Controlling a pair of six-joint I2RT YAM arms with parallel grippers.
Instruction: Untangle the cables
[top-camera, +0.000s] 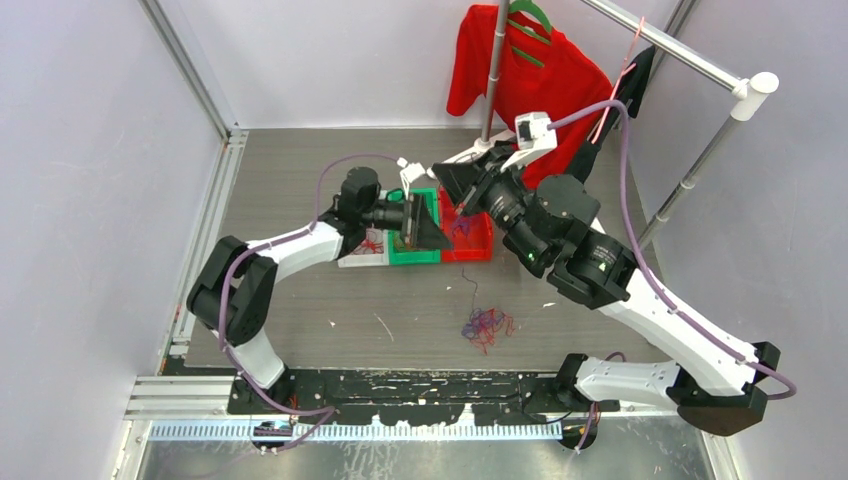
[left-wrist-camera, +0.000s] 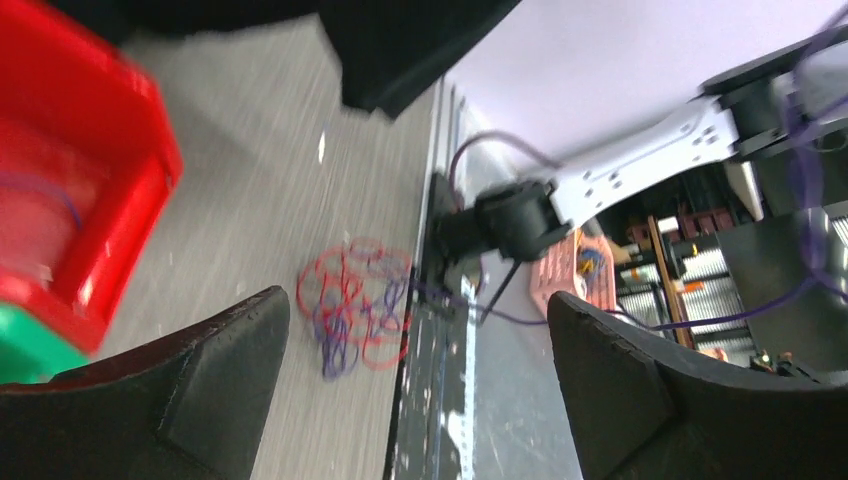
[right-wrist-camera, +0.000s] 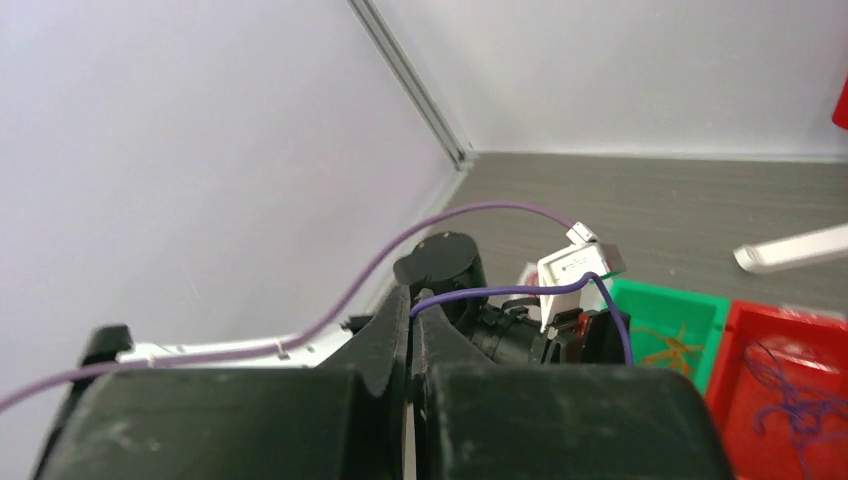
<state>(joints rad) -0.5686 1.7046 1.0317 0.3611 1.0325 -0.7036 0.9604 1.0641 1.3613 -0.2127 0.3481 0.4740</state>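
Observation:
A tangle of red and purple cables (top-camera: 487, 326) lies on the table near the front; it also shows in the left wrist view (left-wrist-camera: 355, 318). My right gripper (top-camera: 452, 182) hovers above the red bin (top-camera: 480, 245). In the right wrist view it (right-wrist-camera: 411, 312) is shut on one thin purple cable (right-wrist-camera: 520, 291), which arcs right and drops toward the bins. My left gripper (top-camera: 424, 226) is over the green bin (top-camera: 412, 257). Its jaws (left-wrist-camera: 415, 318) are wide open and empty.
A white bin (top-camera: 358, 261) with red strands sits left of the green bin. The green bin (right-wrist-camera: 700, 305) holds orange cables and the red bin (right-wrist-camera: 740, 340) purple ones. A red shirt (top-camera: 540, 70) hangs on a metal rack (top-camera: 690, 62) at the back right.

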